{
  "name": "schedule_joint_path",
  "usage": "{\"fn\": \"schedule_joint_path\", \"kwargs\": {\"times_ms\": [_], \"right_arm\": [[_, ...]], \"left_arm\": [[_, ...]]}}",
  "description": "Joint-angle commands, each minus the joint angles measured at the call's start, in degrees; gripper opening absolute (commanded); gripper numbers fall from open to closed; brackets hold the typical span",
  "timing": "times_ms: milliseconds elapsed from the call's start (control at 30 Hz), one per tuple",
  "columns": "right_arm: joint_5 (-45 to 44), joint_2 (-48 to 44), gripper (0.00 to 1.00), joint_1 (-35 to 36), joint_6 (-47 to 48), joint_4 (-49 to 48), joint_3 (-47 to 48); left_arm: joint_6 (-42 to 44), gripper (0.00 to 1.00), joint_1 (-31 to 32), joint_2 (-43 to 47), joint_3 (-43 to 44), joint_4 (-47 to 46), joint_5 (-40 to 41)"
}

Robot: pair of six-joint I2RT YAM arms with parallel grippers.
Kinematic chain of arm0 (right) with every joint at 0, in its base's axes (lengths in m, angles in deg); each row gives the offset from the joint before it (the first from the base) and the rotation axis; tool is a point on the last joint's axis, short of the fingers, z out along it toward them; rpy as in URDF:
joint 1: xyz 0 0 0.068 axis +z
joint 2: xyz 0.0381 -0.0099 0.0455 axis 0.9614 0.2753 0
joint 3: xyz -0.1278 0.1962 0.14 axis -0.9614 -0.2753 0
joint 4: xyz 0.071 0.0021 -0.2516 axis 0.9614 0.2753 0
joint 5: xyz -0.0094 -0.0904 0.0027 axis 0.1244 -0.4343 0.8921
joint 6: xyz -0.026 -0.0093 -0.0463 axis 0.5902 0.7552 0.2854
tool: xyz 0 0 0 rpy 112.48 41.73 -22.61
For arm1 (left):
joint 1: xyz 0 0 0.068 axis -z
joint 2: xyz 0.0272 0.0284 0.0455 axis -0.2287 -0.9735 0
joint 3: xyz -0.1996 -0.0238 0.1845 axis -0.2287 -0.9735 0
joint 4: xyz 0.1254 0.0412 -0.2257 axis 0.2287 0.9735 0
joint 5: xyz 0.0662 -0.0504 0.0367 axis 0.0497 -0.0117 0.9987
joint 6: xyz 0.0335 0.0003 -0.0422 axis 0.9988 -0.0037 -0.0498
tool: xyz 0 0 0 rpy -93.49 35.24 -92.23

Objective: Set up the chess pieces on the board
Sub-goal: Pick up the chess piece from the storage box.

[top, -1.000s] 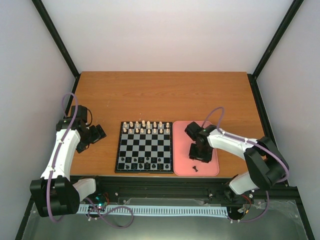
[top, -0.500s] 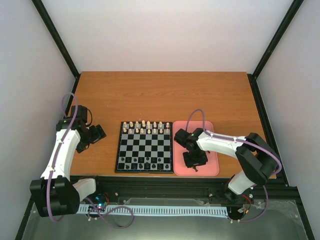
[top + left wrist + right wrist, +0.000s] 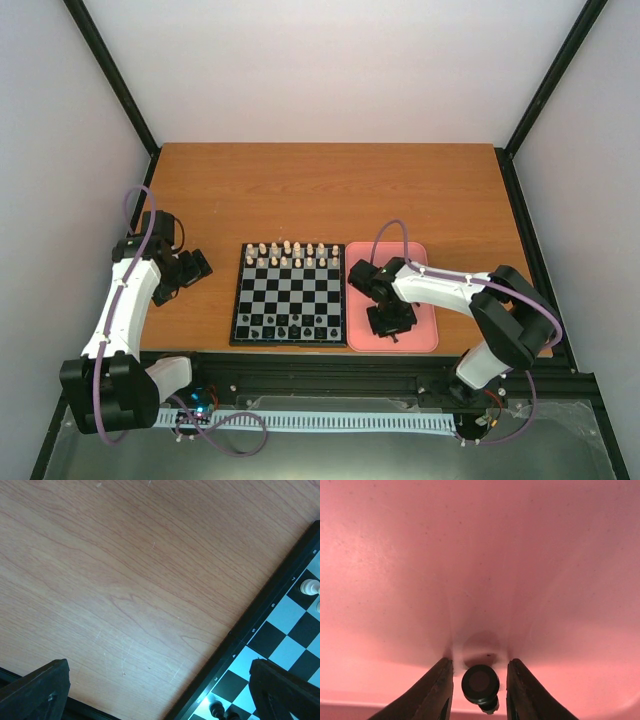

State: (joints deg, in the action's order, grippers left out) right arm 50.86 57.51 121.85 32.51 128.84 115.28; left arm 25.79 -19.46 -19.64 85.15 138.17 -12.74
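We are at the pick-up: our right gripper straddles a black chess piece at the near end of the pink tray, right of the board. Its jaws are part-spread and not yet pinching. The piece lies toppled, base toward the wrist camera and long axis along the slot between the fingers. Next we must close squarely and right it. Our left gripper hangs spread wide

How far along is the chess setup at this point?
Nearly done: cream-white pieces fill the board's far two rows and black chess pieces stand along its near rows, count unreadable. In hand: the right gripper straddles one black piece lying in the pink tray, jaws not yet touching it. Left: grip it and place it. The left gripper hangs open beside the board.
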Motion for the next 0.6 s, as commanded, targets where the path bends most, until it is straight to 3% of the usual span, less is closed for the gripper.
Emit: {"fn": "schedule_joint_path", "kwargs": {"times_ms": [0,167,567], "right_arm": [[-0.91,2.29,0.31,0.93,-0.07,-0.02,-1.71],[-1.32,2.64,0.29,0.95,-0.47,0.06,-2.25],[-0.56,3.8,0.1,0.96,-1.71,-1.03,-2.56]], "left_arm": [[0.3,1.0,0.31,0.44,0.33,-0.61,0.29],[0.32,1.0,0.31,0.5,0.28,-0.66,0.29],[0.48,1.0,0.33,0.52,0.33,-0.66,0.27]]}}
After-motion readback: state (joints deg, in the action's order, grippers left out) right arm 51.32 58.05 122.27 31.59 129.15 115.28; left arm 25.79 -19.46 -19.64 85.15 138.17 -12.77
